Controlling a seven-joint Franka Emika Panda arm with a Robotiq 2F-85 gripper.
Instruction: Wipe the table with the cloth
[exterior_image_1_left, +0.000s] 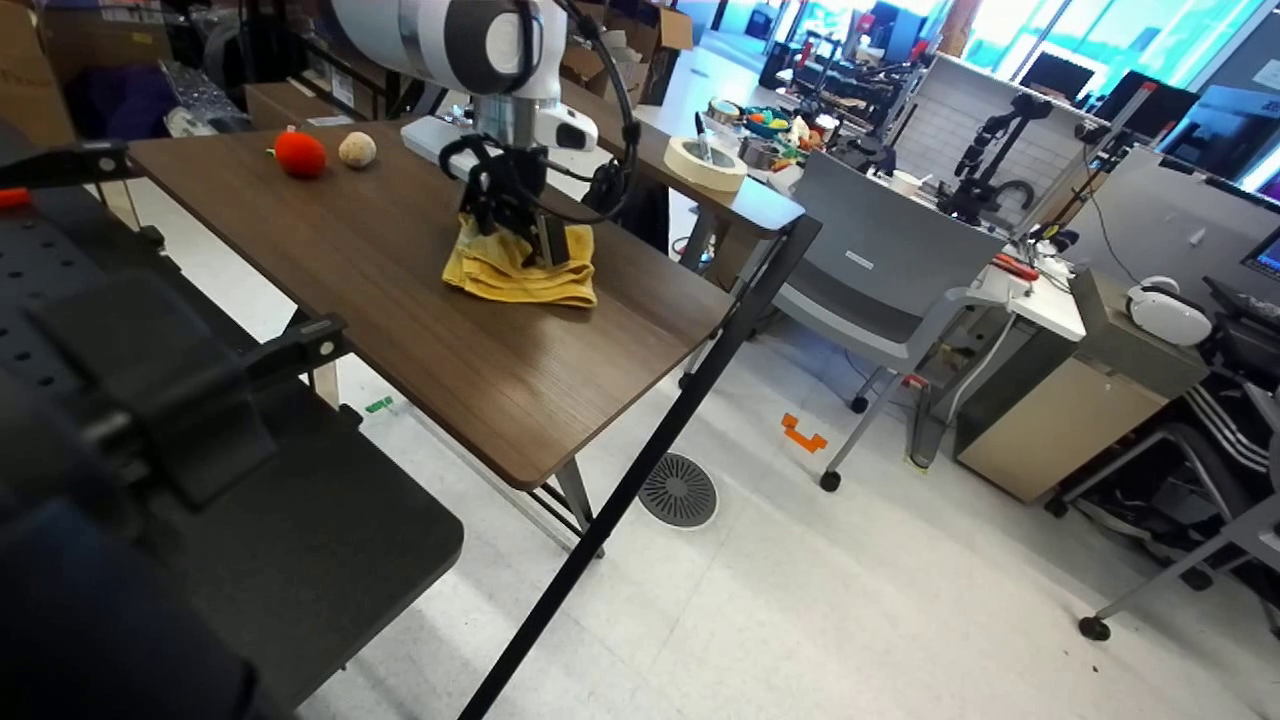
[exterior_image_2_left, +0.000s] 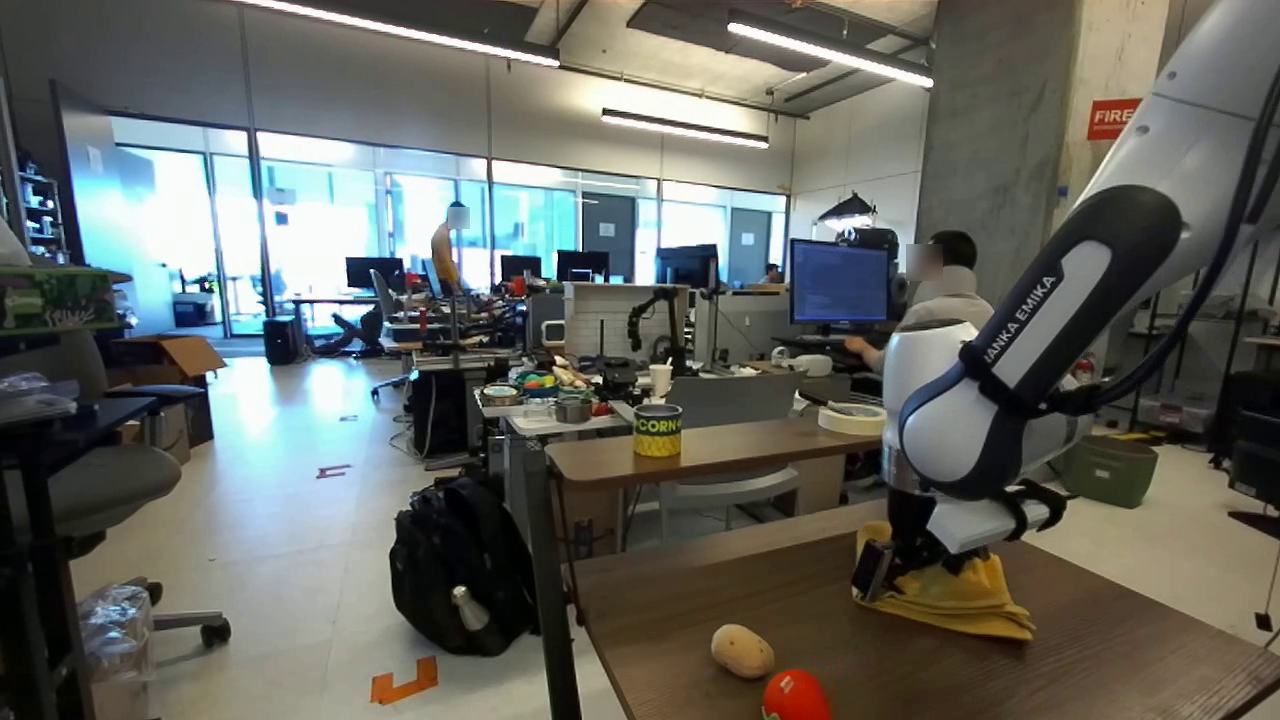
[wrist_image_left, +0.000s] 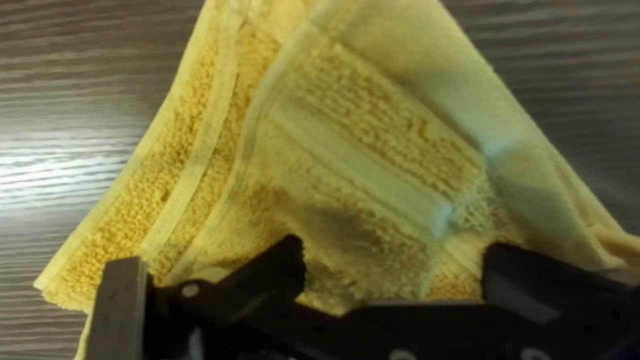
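The mustard-yellow cloth lies folded and a little rumpled on the dark brown table. In an exterior view the same cloth spreads under my wrist. My gripper points down over it, fingers wide apart and low at its surface. From the wrist, the cloth fills the middle, its folds running between and ahead of the open jaws. A finger shows at lower left, by the cloth's edge; part of the opposite one shows at lower right. No fabric looks pinched. How firmly the fingertips touch it I cannot tell.
A red tomato-like ball and a pale potato-like object rest at one end of the table. Alongside runs a narrow wooden ledge bearing a corn can and a tape roll. A black post rises by the table's end.
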